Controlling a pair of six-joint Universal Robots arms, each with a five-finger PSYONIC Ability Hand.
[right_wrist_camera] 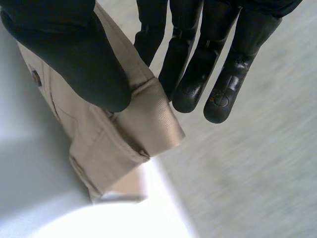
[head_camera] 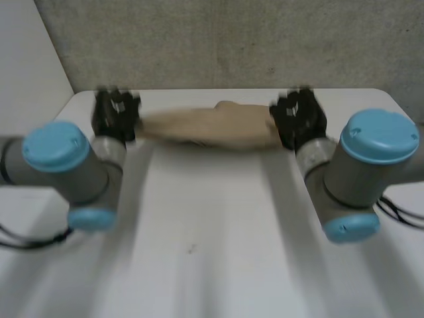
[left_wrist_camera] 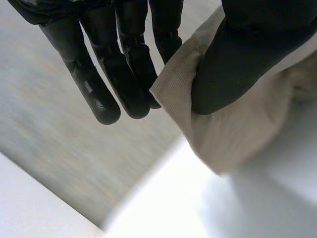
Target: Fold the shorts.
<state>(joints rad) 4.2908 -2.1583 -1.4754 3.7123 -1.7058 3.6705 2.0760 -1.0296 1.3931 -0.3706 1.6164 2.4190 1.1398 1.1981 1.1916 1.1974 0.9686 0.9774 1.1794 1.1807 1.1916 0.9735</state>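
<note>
In the head view, the tan shorts (head_camera: 212, 126) are drawn out sideways between the two hands over the far part of the white table (head_camera: 199, 238), close to the wall. The left hand (head_camera: 116, 114) is at one end and the right hand (head_camera: 299, 120) at the other. The middle bunches and sags a little, so I judge the cloth light, soft and limp. It will droop wherever it is unsupported and hold a crease only once laid flat. I cannot tell whether its underside rests on the table. No box, bin or basket stands on the table.

In the left wrist view, the left hand (left_wrist_camera: 247, 49) pinches a corner of the shorts (left_wrist_camera: 228, 139), the thumb pressing the cloth against the side of the nearly straight fingers (left_wrist_camera: 99, 84). The weave looks finely ribbed, which should give some grip and make it unlikely to slip.

In the right wrist view, the right hand (right_wrist_camera: 74, 54) pinches the opposite end of the shorts (right_wrist_camera: 119, 139) the same way, thumb on top and straight fingers (right_wrist_camera: 198, 79) behind. This end shows thicker stitched hems and a small button (right_wrist_camera: 35, 77). Such doubled seams and corners seem the best places to hold, being firmer than the single-layer middle.
</note>
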